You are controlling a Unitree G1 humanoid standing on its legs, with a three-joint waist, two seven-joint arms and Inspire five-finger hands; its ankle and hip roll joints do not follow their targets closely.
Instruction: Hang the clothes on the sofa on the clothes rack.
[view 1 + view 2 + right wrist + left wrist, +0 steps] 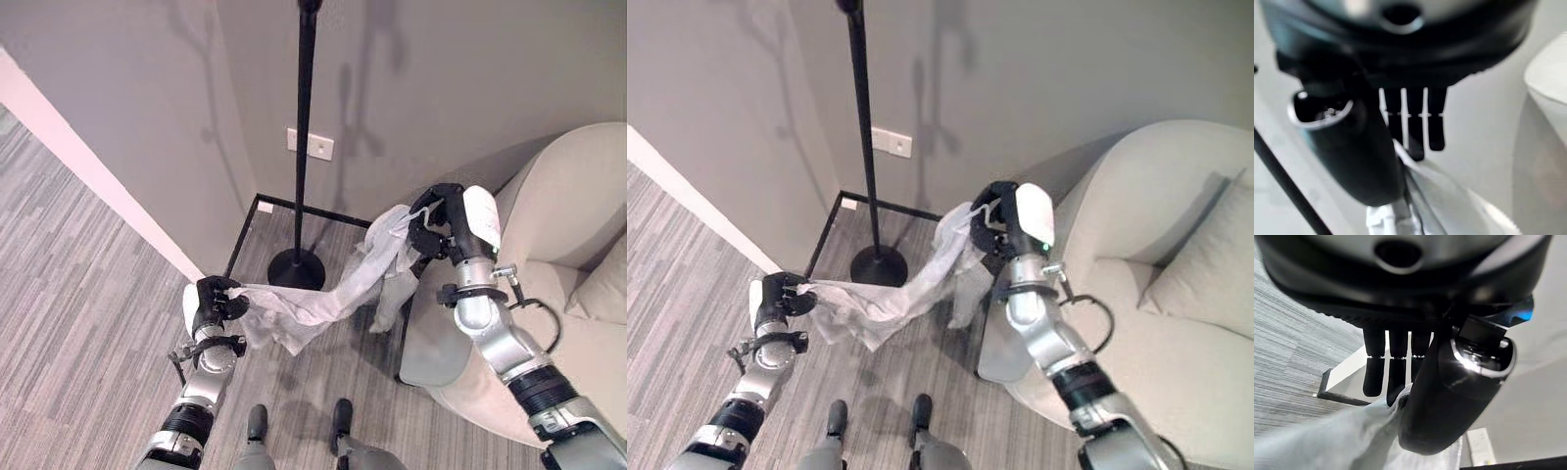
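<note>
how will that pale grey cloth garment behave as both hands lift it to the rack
Likely floppy: the pale grey cloth garment sags between the left hand and right hand. Probably light, held by pinches. Loose folds hanging below may snag the black metal rack pole.

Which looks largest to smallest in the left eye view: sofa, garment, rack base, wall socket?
1. sofa
2. garment, held by left hand and right hand
3. rack base
4. wall socket

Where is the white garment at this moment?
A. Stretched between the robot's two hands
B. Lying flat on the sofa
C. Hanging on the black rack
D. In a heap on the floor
A: the white garment sags between the left hand and the right hand, clear of the rack and beside the sofa.
</note>
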